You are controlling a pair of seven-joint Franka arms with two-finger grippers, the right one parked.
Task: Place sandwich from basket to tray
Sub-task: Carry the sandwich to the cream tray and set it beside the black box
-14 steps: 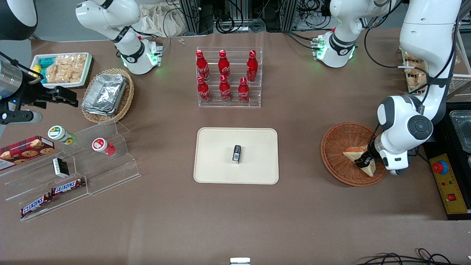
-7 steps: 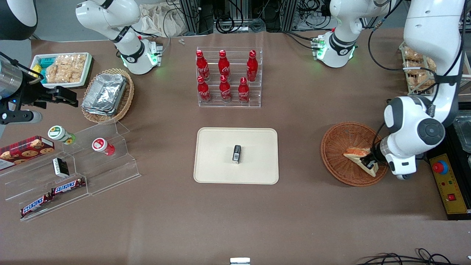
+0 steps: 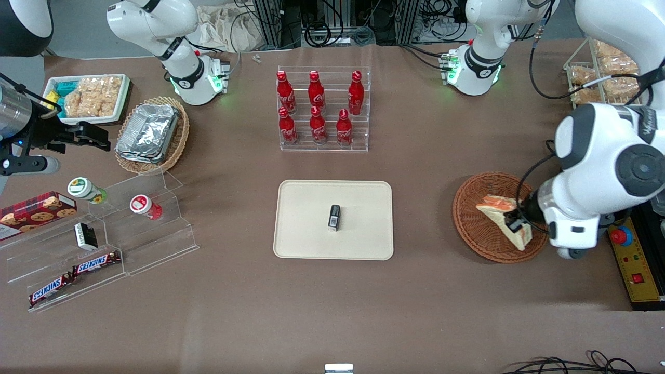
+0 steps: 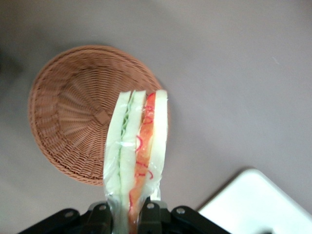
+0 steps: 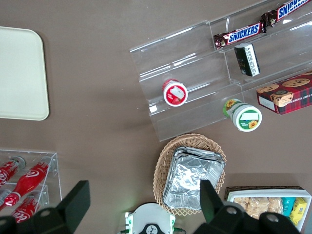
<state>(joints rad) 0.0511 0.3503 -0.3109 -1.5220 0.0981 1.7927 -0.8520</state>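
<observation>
The sandwich [image 3: 500,214], a wrapped pale wedge with red-orange filling, hangs above the reddish-brown wicker basket [image 3: 475,221]. My left gripper [image 3: 517,224] is shut on it, over the basket's edge toward the working arm's end. In the left wrist view the sandwich [image 4: 136,151] is pinched between the black fingers [image 4: 151,217] of the gripper [image 4: 127,218], lifted well above the basket [image 4: 78,122]. The cream tray [image 3: 306,218] lies at the table's middle, with a small black box [image 3: 334,217] on it. A corner of the tray [image 4: 258,204] shows in the left wrist view.
A clear rack of red bottles [image 3: 319,106] stands farther from the camera than the tray. Toward the parked arm's end are a tan basket with foil trays [image 3: 150,132], a white tray of snacks [image 3: 88,96] and clear steps with snack bars [image 3: 96,262]. A control box [image 3: 631,259] lies beside the basket.
The gripper has risen with the sandwich, lifting it off the basket floor; the arm's wrist and elbow loom larger and higher. The sandwich has shifted slightly toward the tray.
</observation>
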